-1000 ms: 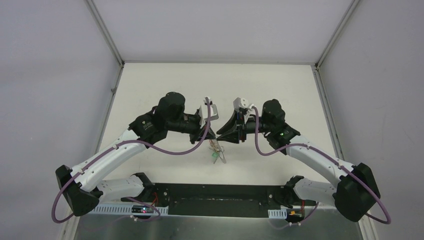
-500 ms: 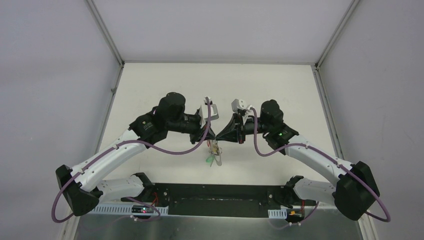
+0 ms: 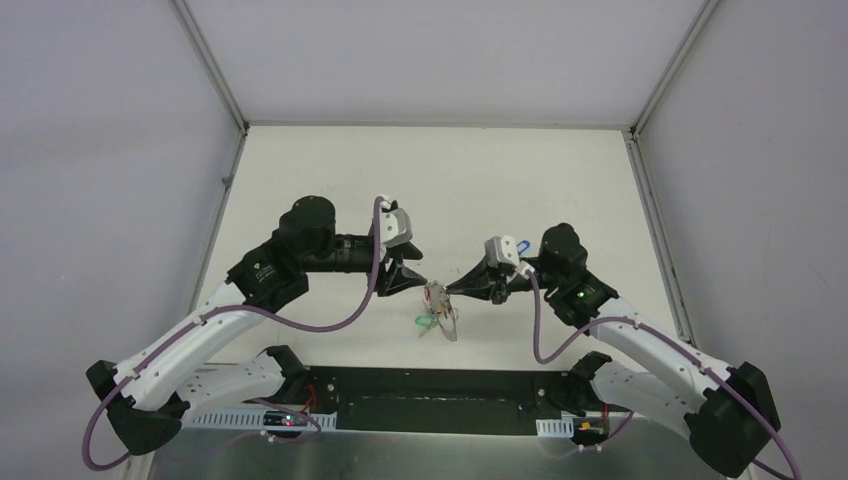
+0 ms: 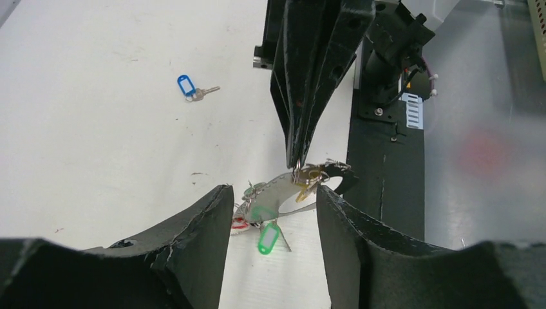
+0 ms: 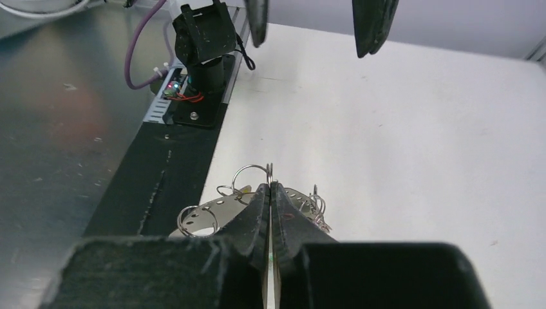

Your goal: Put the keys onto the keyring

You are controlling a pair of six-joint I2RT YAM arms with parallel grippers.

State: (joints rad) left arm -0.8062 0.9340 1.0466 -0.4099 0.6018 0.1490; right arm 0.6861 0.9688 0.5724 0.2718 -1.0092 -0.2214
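Note:
The keyring (image 3: 438, 301) is a silvery perforated band with small split rings, hanging well above the table between the arms. Keys dangle from it on a green tag (image 4: 268, 237), a red tag (image 4: 239, 223) and a yellowish one (image 4: 310, 187). My right gripper (image 3: 452, 290) is shut on the keyring's upper edge (image 5: 212, 212), where a thin ring sticks out past its fingertips (image 5: 261, 193). To the left, my left gripper (image 3: 405, 278) is open and short of the keyring (image 4: 283, 191), with nothing between its fingers (image 4: 193, 244).
One key with a blue tag (image 4: 187, 85) lies alone on the white table beyond the right gripper. The black base plate (image 3: 430, 385) and a metal strip run along the near edge. White walls stand around the table's other sides.
My left gripper has opened, let go of the keyring and risen a little. The right gripper has shut on the keyring and moved nearer and lower with it.

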